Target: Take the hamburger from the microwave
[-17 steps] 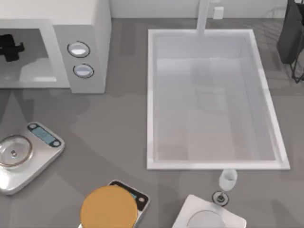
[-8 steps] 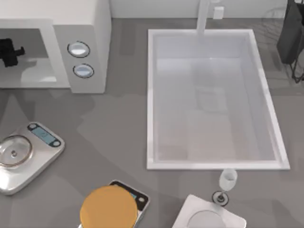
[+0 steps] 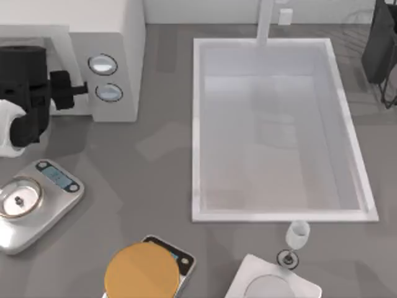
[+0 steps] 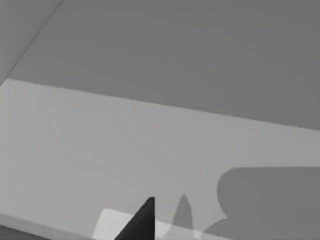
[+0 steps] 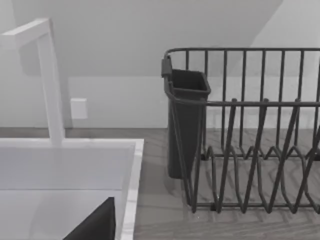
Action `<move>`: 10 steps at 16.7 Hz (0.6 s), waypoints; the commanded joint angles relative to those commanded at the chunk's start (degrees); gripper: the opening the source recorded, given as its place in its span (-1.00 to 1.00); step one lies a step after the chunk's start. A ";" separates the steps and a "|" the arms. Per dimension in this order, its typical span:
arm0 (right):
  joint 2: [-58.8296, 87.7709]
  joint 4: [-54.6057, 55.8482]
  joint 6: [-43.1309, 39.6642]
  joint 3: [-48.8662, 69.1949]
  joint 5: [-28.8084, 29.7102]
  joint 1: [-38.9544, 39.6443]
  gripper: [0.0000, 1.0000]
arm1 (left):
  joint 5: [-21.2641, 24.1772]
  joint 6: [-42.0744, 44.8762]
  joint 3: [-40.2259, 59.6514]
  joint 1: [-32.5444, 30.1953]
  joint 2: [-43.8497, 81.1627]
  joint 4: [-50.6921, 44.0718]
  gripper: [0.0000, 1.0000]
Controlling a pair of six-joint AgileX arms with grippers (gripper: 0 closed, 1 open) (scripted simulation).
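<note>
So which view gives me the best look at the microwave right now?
The top view: the microwave sits at the table's upper left, both dials visible, with the left arm in front of its cavity. The left wrist view gives flat grey surfaces that I cannot place. The right wrist view faces the sink and dish rack.

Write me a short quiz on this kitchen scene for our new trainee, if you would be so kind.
1. True or false: the wine glass stands on the table, outside the sink.
2. Which arm is in front of the microwave? A. the left arm B. the right arm
3. How many round dials does the microwave's grey panel bear?

Key: 1. True. 2. A. 3. Two.
</note>
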 joint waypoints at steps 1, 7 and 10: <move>0.00 0.00 0.00 0.00 0.00 0.00 1.00 | -1.88 -0.94 -1.74 -4.31 -3.23 -1.02 -1.00; 0.00 0.00 0.00 0.00 0.00 0.00 1.00 | -10.25 -5.10 -9.50 -19.26 -16.70 -5.58 -1.00; 0.00 0.00 0.00 0.00 0.00 0.00 1.00 | -10.53 -5.24 -9.76 -19.63 -17.06 -5.73 -1.00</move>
